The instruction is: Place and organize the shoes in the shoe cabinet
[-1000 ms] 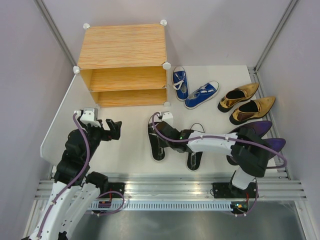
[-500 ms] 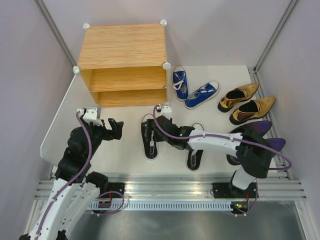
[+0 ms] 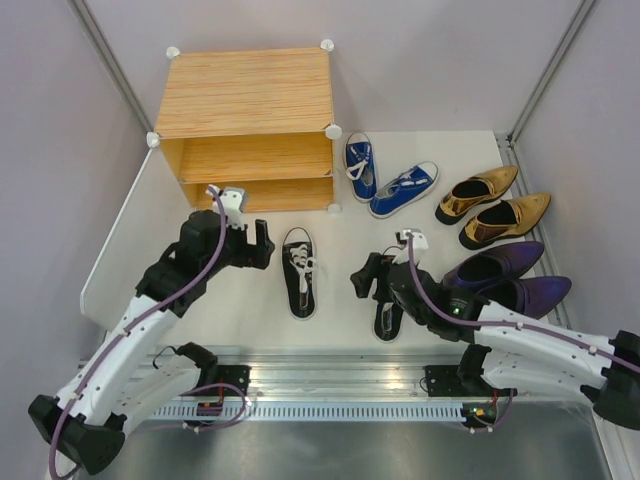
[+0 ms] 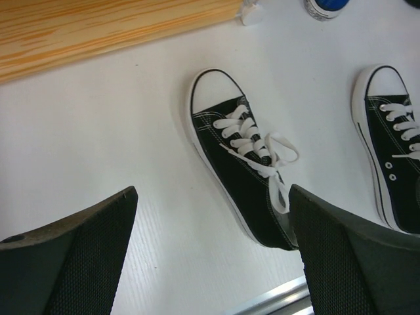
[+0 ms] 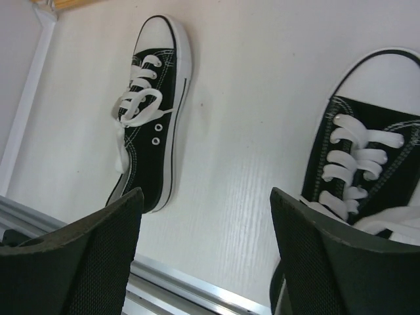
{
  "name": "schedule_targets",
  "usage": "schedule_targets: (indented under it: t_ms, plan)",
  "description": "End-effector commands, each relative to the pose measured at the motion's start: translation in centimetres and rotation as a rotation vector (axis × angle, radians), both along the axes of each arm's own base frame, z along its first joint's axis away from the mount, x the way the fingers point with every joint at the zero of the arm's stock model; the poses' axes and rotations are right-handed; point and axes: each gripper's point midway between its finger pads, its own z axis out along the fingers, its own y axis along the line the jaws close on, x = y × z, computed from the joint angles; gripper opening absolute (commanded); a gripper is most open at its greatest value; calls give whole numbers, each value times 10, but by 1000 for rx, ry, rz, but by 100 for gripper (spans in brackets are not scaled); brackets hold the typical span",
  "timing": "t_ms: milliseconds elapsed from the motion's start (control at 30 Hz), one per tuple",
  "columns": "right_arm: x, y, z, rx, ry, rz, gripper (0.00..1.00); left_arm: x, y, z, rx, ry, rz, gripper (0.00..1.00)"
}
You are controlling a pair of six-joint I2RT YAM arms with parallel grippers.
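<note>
Shoe cabinet [image 3: 245,120], a boxy light wood-grain unit with two open shelves and white round corner connectors, stands on the white tabletop [image 3: 250,310] just ahead of the left jaws. In the left wrist view its striped lower edge [image 4: 98,33] runs along the top, beyond the fingertips.

All the shoes lie on the tabletop, outside the cabinet. Two glossy purple heels [image 3: 505,280] with pointed toes lie close together to the right of the right jaws. Two shiny gold heels [image 3: 490,205], also pointed, lie ahead and right of those jaws. Of the matte black canvas sneakers with white laces and white rubber toe caps, the left black sneaker [image 3: 298,270] lies between the two sets of jaws, toe toward the cabinet. The right black sneaker [image 3: 388,318] lies partly under the right jaws. Two blue sneakers [image 3: 385,178] with white laces sit ahead of the right jaws, just beside the cabinet's right corner.

The left arm [image 3: 170,290] reaches forward and inward, its wrist bent toward the left black sneaker. The left jaws stand wide and hold nothing; between their black cross-hatched pads [image 4: 72,256] the left wrist camera frames that sneaker [image 4: 243,164], apart from both pads.

The right arm [image 3: 520,335] lies low across the near edge and stretches leftward. The right jaws also gape wide and hold nothing: their textured pads [image 5: 72,262] frame bare tabletop, with one sneaker [image 5: 147,111] off to the left and the other sneaker's laces [image 5: 357,164] just beside the right pad.
</note>
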Motion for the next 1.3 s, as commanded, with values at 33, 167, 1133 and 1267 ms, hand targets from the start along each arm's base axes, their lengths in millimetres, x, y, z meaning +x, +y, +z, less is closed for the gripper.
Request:
schedule_targets:
  t_ms: [33,167,1133,1267]
  plan:
    - [2,-34,7,29,-48,-109,83,-11,-26,15,-24,75,-55,98]
    - [3,-44,8,33,-68,-127,84,-23,-43,4,-68,131,-60,97]
    - [-1,-62,-11,-8,-78,-131,86,-16,-110,-147,143,252,16,68]
    - [-1,-63,-12,-16,-80,-132,86,-12,-110,-154,164,250,30,52]
